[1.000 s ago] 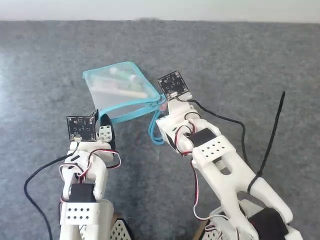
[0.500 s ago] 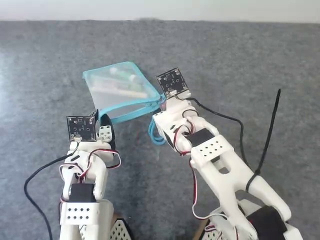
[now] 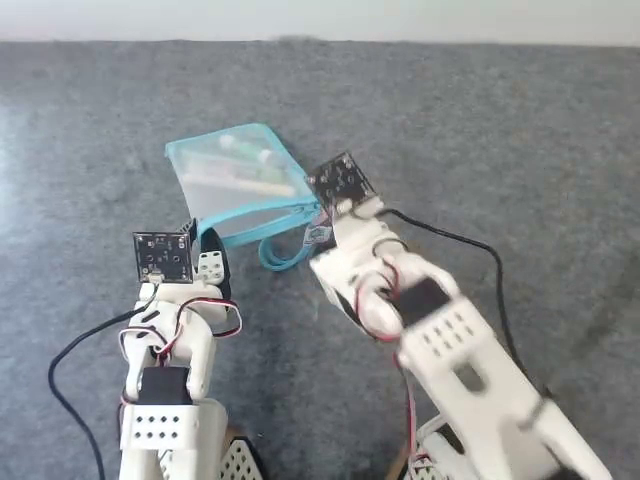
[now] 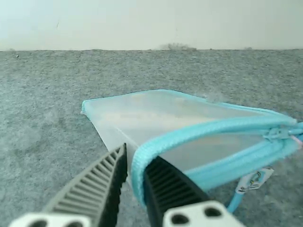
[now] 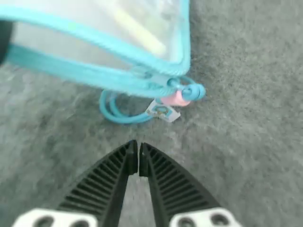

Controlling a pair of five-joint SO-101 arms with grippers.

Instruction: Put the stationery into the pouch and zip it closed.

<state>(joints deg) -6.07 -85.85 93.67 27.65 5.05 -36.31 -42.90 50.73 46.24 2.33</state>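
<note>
Left pincer (image 4: 135, 158) clamps the pouch (image 4: 170, 118) by its zip edge. Right pincer (image 5: 138, 147) is pressed closed and empty, with the zipper pull (image 5: 182, 94) just ahead.

Pouch (image 3: 240, 190) is showing frosted clear, with turquoise binding and zip. Stationery (image 3: 245, 175) inside is coming through pale green, white and yellowish. Cord (image 5: 118, 112) is showing turquoise, bead (image 5: 174, 98) pink. Counter (image 3: 500, 130) is reading as mottled grey. Left hand (image 4: 136, 156) and right hand (image 5: 134, 144) are showing dark grey, ribbed.
</note>
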